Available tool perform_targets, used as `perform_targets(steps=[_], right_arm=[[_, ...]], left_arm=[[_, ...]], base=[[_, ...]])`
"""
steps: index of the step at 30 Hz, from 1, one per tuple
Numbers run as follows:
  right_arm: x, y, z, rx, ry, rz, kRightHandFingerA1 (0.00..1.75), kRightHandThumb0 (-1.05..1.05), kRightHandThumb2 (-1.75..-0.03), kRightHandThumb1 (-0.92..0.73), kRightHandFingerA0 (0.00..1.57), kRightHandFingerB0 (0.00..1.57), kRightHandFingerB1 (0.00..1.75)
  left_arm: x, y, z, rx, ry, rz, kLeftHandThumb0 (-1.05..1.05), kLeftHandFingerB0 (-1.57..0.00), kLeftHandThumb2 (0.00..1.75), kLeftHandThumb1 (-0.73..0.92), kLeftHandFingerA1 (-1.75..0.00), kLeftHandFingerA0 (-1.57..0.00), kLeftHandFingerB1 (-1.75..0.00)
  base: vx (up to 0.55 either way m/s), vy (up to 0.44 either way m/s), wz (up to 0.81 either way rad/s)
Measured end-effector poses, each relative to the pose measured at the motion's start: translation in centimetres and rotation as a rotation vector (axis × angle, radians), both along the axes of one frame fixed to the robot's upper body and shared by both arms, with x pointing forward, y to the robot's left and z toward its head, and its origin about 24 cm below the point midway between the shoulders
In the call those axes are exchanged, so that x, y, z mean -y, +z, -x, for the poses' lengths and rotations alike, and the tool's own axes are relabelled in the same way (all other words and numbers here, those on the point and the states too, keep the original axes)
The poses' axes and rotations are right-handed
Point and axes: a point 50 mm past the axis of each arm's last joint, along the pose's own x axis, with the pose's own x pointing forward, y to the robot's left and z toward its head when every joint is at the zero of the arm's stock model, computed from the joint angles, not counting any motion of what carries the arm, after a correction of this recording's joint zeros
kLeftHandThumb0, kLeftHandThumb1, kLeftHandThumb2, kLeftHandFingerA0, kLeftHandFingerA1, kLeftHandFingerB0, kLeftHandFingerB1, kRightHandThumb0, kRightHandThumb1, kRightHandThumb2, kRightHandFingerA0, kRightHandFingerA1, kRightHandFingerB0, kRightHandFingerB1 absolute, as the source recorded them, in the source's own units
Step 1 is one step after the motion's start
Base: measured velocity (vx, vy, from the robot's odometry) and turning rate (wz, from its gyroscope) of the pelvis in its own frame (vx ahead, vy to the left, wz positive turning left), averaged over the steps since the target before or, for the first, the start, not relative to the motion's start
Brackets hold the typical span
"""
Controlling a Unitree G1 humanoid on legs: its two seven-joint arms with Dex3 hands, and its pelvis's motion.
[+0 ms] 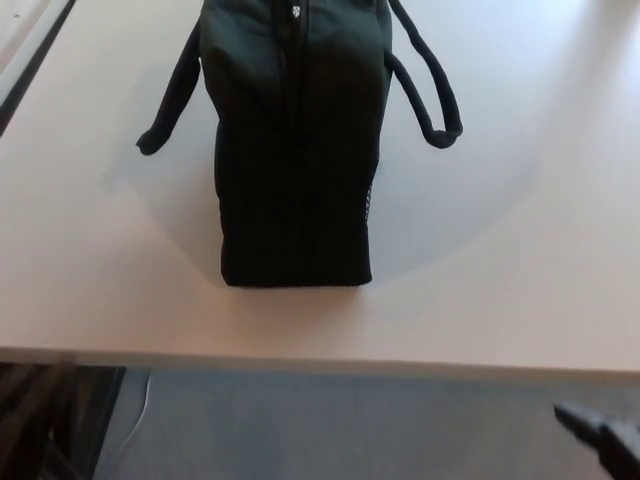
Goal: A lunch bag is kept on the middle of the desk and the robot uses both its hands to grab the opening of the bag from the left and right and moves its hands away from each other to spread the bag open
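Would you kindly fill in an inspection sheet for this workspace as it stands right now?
Surface: pale desk, bare around the bag; near edge runs across the lower picture.
Job's things: black lunch bag upright mid-desk, top looks closed; one strap lies out to the left, another strap loops to the right.
Clutter: nothing seen.
Hands: left hand a dark blur at the lower left, below the desk edge; only a dark tip of the right hand shows at the lower right, below the desk edge, open or shut unclear.
Cables: a thin pale line under the desk, possibly a cable.
Surroundings: grey floor; dark desk frame lower left.
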Motion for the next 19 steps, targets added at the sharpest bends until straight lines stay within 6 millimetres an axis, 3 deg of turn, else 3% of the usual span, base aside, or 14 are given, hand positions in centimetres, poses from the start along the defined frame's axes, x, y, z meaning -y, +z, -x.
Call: perform_targets(steps=[1,2,3,4,6,10,19], right_arm=[[-0.1,-0.1,1.0,-0.016,0.000,-0.012,0.44,-0.38,-0.65,-0.52,0.27,0.27,0.40],[-0.2,-0.2,1.9,-0.032,-0.001,-0.023,0.36,-0.53,-0.62,-0.73,0.22,0.17,0.30],[-0.4,-0.2,2.8,-0.045,0.000,-0.036,0.36,-0.53,-0.62,-0.73,0.22,0.17,0.30],[-0.5,-0.2,3.6,-0.055,0.002,-0.049,0.36,-0.65,-0.94,-0.64,0.03,0.00,0.24],[-0.7,0.0,4.8,-0.092,0.016,-0.049,0.28,-0.74,-1.01,-0.68,0.00,0.00,0.16],[-0.9,0.4,5.5,-0.155,0.055,-0.068,0.25,-0.72,-1.01,-0.69,0.00,0.00,0.19],[-1.4,0.7,5.3,-0.240,0.097,-0.146,0.23,-0.73,-0.96,-0.67,0.00,0.00,0.14]], left_arm=[[-0.1,-0.3,1.4,-0.042,0.008,0.017,-0.32,-0.11,0.63,0.70,-0.33,-0.19,-0.23],[-0.1,-0.6,2.7,-0.082,0.017,0.034,-0.29,0.00,1.13,0.66,-0.49,-0.01,-0.49],[-0.1,-0.7,3.9,-0.118,0.025,0.053,-0.29,0.00,1.13,0.66,-0.49,-0.01,-0.49],[-0.1,-0.8,5.1,-0.155,0.033,0.078,-0.31,0.00,1.14,0.65,-0.49,-0.01,-0.49],[0.0,-0.8,6.9,-0.215,0.039,0.120,-0.30,0.00,1.18,0.68,-0.48,-0.01,-0.49],[0.0,-0.7,8.0,-0.269,0.039,0.168,-0.30,0.00,1.18,0.66,-0.48,0.00,-0.48],[-0.4,-0.4,7.8,-0.289,0.041,0.232,-0.30,0.00,1.18,0.67,-0.48,0.00,-0.49]], base=[[0.00,0.000,0.00],[0.00,0.000,0.00],[0.00,0.000,0.00],[0.00,0.000,0.00],[0.00,0.000,0.00],[0.00,0.000,0.00],[0.00,0.000,0.00]])
